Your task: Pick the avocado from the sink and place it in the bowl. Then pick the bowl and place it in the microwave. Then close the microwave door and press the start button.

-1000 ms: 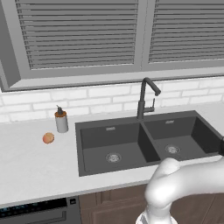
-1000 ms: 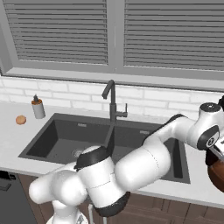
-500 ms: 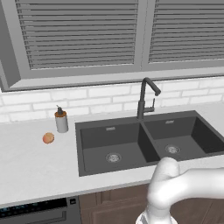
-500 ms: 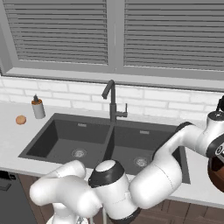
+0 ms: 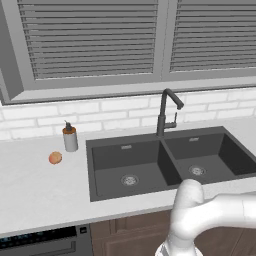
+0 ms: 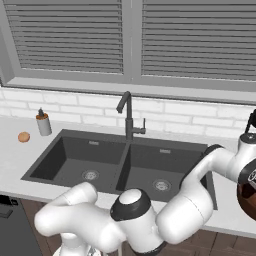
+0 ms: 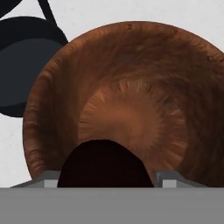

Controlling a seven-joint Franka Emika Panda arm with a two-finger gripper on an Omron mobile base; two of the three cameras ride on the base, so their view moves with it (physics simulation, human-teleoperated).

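One avocado (image 7: pixel 105 164), seemingly gripper-held (image 7: pixel 105 181), above bowl (image 7: pixel 131 105)

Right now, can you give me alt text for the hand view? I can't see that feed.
The near-black avocado sits at the bottom of the view between the gripper finger tips, directly over the open reddish-brown bowl. The bowl stands on a pale counter, with dark shapes at the upper left.

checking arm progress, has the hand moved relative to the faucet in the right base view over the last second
Yes. The hand has swung right, farther from the faucet, and now sits at the frame's right edge over the bowl.
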